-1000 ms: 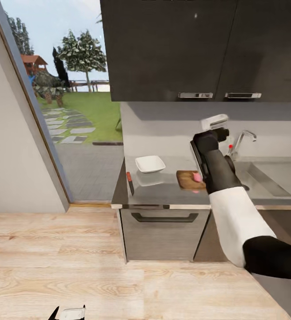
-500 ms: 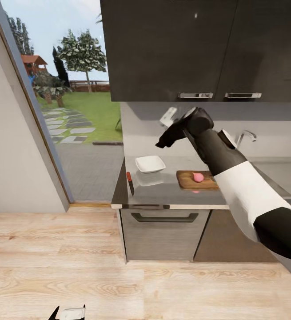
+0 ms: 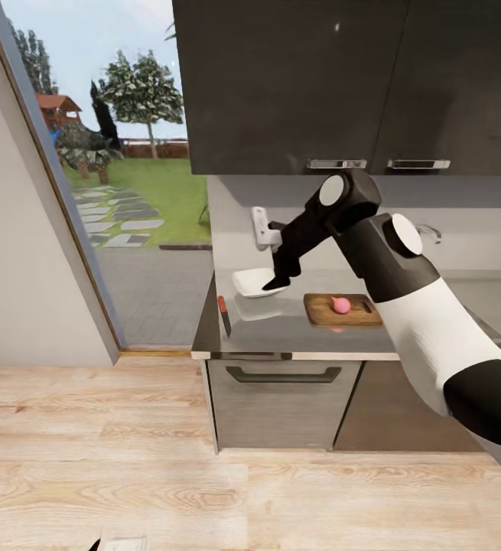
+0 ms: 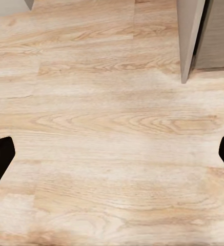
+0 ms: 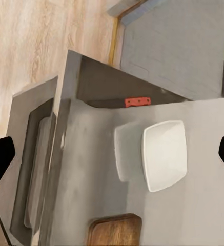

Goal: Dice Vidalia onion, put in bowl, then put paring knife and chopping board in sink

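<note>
Looking from the head cam, left to right: my left gripper (image 4: pixel 112 154) hangs low over the wood floor (image 4: pixel 106 102), fingers spread wide with nothing between them. Up on the countertop (image 3: pixel 281 329), the paring knife (image 3: pixel 223 314) lies at the left edge, then the bowl (image 3: pixel 256 282), and my right gripper (image 3: pixel 275 282) hovers right above it, fingers wide apart, empty. Further right the Vidalia onion (image 3: pixel 342 305) sits on the chopping board (image 3: pixel 323 310).
</note>
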